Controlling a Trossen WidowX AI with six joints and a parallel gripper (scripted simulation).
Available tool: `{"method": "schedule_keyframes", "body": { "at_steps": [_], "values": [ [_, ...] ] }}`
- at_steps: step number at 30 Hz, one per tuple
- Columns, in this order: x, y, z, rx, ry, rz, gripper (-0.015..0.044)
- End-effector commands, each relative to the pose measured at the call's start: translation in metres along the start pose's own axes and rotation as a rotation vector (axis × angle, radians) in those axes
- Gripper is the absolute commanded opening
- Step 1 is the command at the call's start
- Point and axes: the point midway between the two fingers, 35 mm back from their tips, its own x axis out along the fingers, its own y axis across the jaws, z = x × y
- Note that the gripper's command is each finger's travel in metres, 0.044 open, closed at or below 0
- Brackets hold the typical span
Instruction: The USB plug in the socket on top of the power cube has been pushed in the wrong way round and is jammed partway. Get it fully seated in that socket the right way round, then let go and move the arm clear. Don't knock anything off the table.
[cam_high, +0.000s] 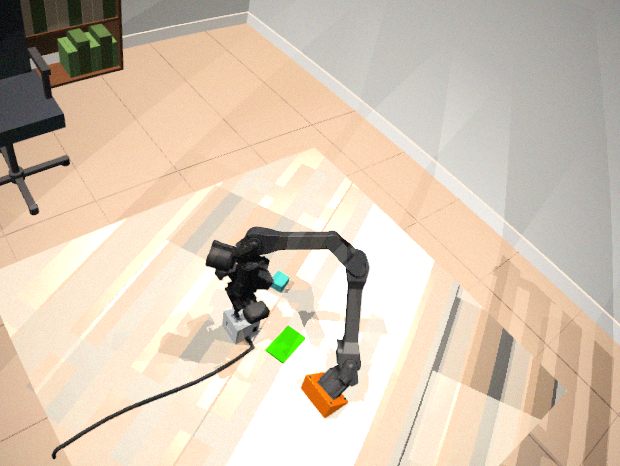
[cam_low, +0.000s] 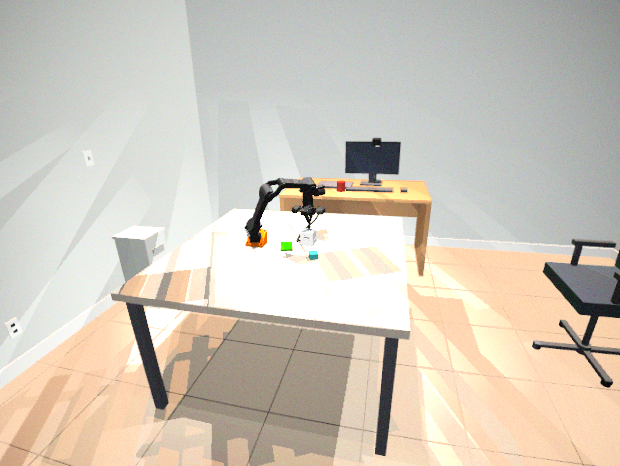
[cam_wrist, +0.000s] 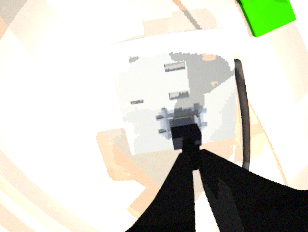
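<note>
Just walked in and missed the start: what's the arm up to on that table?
The arm's gripper is shut on the dark USB plug, directly above the top face of the white power cube. A black cable trails from the cube. The green card and teal block sit apart nearby, untouched.

Too blurred in the wrist view to tell how deep the USB plug (cam_wrist: 185, 133) sits, or which way round. Socket under it hidden. Gripper (cam_wrist: 197, 159) cut off by the bottom edge there, fingertips pinched on the plug. Top of the power cube (cam_high: 239, 326) largely covered by the wrist in the top view. Cable (cam_high: 150, 395) end cut short near the lower left. Plug too small to make out from the exterior.
</note>
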Motion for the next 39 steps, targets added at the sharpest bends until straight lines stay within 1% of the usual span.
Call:
{"method": "schedule_keyframes", "body": {
  "at_steps": [1, 39],
  "values": [
    [0.0008, -0.0004, -0.0003, -0.003, 0.002, -0.002, 0.0],
    [0.0054, -0.0004, 0.0002, -0.003, 0.002, -0.002, 0.0]
  ]
}}
